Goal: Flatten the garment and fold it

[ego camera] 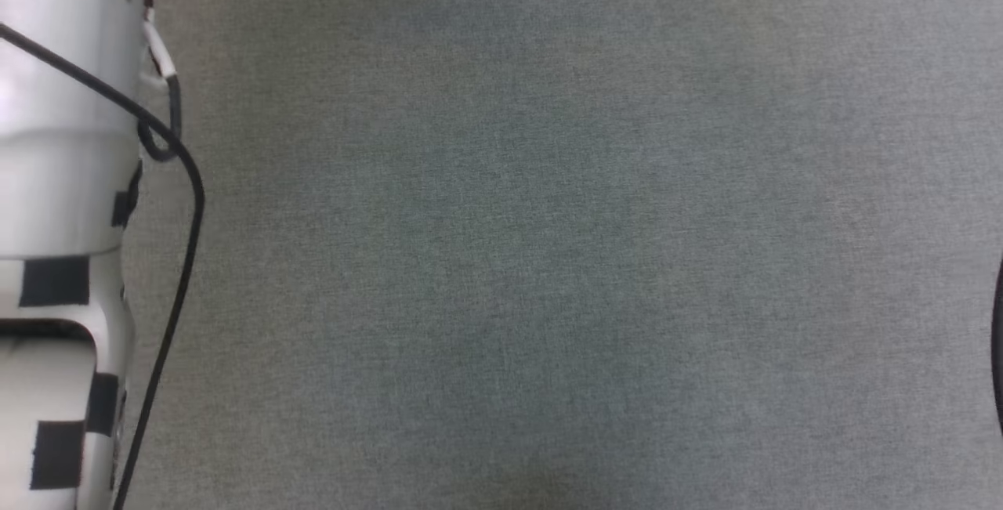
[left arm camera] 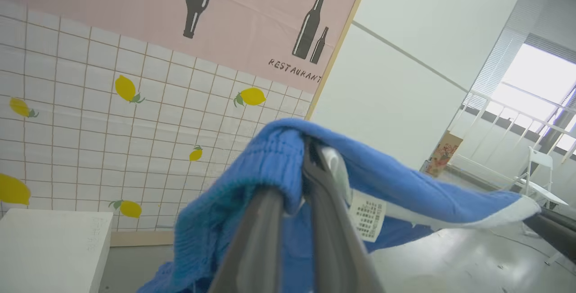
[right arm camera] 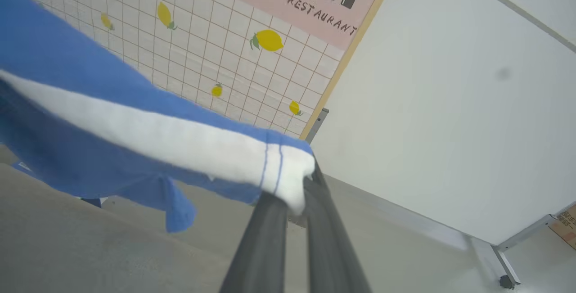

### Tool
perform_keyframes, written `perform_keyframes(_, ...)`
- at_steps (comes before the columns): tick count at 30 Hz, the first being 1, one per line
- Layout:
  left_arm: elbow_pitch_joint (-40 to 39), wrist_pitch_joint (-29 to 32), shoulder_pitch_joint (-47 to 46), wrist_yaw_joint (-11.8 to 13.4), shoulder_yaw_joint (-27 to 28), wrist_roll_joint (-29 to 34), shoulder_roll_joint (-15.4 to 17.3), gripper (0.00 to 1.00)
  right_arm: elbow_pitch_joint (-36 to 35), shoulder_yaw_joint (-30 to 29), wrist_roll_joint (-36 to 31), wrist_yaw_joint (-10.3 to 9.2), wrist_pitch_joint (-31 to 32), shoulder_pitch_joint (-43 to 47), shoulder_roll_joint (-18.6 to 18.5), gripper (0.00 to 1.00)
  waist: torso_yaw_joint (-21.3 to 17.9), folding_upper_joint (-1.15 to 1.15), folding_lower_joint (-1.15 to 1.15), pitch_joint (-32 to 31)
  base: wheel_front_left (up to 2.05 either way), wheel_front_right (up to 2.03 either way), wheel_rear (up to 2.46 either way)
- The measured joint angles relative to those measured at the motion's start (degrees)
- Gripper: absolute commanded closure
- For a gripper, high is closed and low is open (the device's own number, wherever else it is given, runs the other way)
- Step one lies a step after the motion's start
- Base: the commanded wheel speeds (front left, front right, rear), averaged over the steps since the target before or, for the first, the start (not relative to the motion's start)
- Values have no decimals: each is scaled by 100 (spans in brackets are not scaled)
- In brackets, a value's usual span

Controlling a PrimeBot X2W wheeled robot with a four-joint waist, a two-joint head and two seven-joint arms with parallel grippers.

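Observation:
The bright blue shorts (left arm camera: 396, 180) hang in the air, stretched between both grippers above the grey table. In the left wrist view my left gripper (left arm camera: 306, 149) is shut on the ribbed blue waistband, with the small white label (left arm camera: 368, 215) just beside its fingers (left arm camera: 335, 239). In the right wrist view my right gripper (right arm camera: 302, 184) is shut on the white trim band (right arm camera: 180, 142) at a corner of the shorts (right arm camera: 54, 68). The right gripper's dark fingers (left arm camera: 555, 230) also show at the far end of the cloth in the left wrist view.
The head view looks down on the bare grey cloth table (ego camera: 548, 259), with my pale left forearm (ego camera: 63, 181) and its black cable (ego camera: 184, 181) at the left edge. A tiled lemon wall (left arm camera: 90, 126), a white block (left arm camera: 49, 248) and a white chair (left arm camera: 540, 180) stand beyond.

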Motion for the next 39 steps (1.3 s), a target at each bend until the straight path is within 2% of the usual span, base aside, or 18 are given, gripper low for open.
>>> perform_keyframes(3, 108, 11, 344, -101, -234, 45, 44, 100, 120, 293, 163, 0, 43, 372, -103, 100, 47, 0, 0, 14, 0, 0, 0)
perform_keyframes(8, 109, 211, 1626, -198, -714, 38, 255, 100, 44, 742, 771, 1, 345, 1683, -369, 100, 110, 0, -1, -182, 0, 0, 0)
perform_keyframes(13, -391, 542, 3054, -243, -1205, -121, 434, 100, -588, 860, 1348, 1, 792, 3243, -765, 100, 181, 0, -2, -495, 0, 0, 0)
perform_keyframes(16, -861, 778, 4012, -234, -1446, -220, 584, 100, -1182, 617, 1625, 1, 1117, 4342, -917, 100, 235, 0, -2, -726, 0, 0, 0)
perform_keyframes(21, -1644, 1017, 5389, 145, -1623, -485, 810, 100, -2065, -137, 1783, 1, 1580, 6080, -750, 100, 317, 0, -2, -1095, 0, 0, 0)
perform_keyframes(25, -2338, 1122, 6261, 557, -1728, -527, 994, 100, -2802, -847, 1572, 1, 1922, 7304, -349, 100, 389, 0, -2, -1369, 0, 0, 0)
perform_keyframes(30, -3186, 1304, 7238, 1069, -1831, -631, 1287, 100, -3721, -1397, 1272, 2, 2442, 8566, 129, 100, 483, 0, -3, -1659, 0, 0, 0)
perform_keyframes(35, -3955, 1422, 7915, 1427, -1880, -783, 1491, 100, -4597, -1756, 1036, 2, 2975, 9402, 316, 100, 588, 0, -3, -1838, 0, 0, 0)
perform_keyframes(39, -4332, 1337, 7978, 1462, -1830, -808, 1488, 100, -5111, -1852, 982, 2, 3048, 9423, 232, 100, 700, 0, -3, -1879, 0, 0, 0)
